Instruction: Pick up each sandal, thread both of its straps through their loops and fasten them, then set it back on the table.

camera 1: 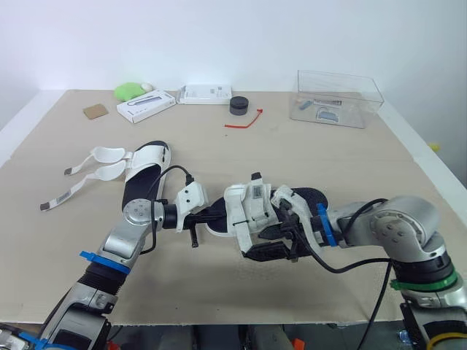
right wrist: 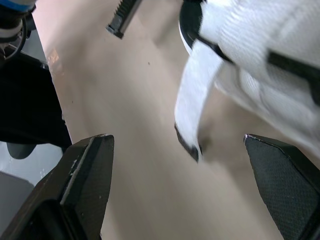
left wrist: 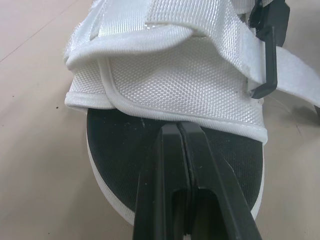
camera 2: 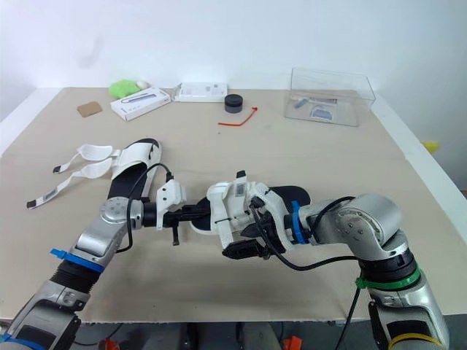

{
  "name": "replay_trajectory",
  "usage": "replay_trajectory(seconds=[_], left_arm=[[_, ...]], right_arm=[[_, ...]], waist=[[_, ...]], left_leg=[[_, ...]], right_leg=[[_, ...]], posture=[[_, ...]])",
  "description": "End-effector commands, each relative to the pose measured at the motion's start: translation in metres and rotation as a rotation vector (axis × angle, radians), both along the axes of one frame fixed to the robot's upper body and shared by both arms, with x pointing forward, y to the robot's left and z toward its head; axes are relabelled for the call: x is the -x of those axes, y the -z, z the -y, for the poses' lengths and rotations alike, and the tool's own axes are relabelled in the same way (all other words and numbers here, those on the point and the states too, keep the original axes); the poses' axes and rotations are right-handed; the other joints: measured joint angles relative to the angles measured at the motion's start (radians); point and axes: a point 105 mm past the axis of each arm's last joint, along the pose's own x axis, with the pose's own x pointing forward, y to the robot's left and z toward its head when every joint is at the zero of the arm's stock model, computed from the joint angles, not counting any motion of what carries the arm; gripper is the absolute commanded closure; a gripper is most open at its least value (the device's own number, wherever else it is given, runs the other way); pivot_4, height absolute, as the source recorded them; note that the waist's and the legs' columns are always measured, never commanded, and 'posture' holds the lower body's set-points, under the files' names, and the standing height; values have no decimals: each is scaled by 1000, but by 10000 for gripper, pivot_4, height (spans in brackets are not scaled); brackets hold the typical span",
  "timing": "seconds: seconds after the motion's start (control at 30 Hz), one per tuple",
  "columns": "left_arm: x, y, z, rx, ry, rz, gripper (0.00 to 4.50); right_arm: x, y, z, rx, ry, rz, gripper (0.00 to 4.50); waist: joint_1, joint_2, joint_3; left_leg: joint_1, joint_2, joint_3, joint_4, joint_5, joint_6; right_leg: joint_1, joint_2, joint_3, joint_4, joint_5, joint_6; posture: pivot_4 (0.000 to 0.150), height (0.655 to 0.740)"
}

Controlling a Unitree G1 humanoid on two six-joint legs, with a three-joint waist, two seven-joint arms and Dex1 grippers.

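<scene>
Wrist views showed the left gripper (left wrist: 178, 127) pinched closed against the sandal's (left wrist: 165, 75) insole; the right gripper (right wrist: 177, 144) spread wide, a strap (right wrist: 192, 107) dangling before it; lower centre in the head view, those right fingers showed in front of the sandal.

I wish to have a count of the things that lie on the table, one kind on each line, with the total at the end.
Sandals: 2
White boxes: 2
Clear container: 1
Black round thing: 1
Red cord: 1
Green thing: 1
Brown card: 1
Total: 9
</scene>
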Motion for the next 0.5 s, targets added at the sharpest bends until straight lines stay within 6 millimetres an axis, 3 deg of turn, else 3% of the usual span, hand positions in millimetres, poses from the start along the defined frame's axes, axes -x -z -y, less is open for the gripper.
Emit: replay_trajectory(seconds=[0.03, 0.1, 0.33, 0.5], left_arm=[[-1, 10, -3, -33, -26, -27, 45000], [-1, 10, -3, -33, -26, -28, 45000], [0, 12, -5, -37, -29, -35, 45000], [0, 12, -6, -40, -32, -37, 45000]], right_arm=[[-7, -12, -8, -45, 19, 34, 5717], [-9, -10, -11, -47, 31, 27, 13003], [3, -4, -9, -27, 5, -27, 44777], [23, -1, -5, -1, -82, -67, 44777]], waist=[[0, 0, 0], [0, 0, 0], [0, 0, 0], [0, 0, 0]], left_leg=[[0, 0, 0, 0, 0, 0], [0, 0, 0, 0, 0, 0], [-1, 0, 0, 0, 0, 0], [-1, 0, -1, 0, 0, 0]], right_leg=[[0, 0, 0, 0, 0, 0], [0, 0, 0, 0, 0, 0], [0, -1, 0, 0, 0, 0], [0, -1, 0, 0, 0, -1]], posture=[[1500, 7400], [1500, 7400], [1500, 7400], [1500, 7400]])
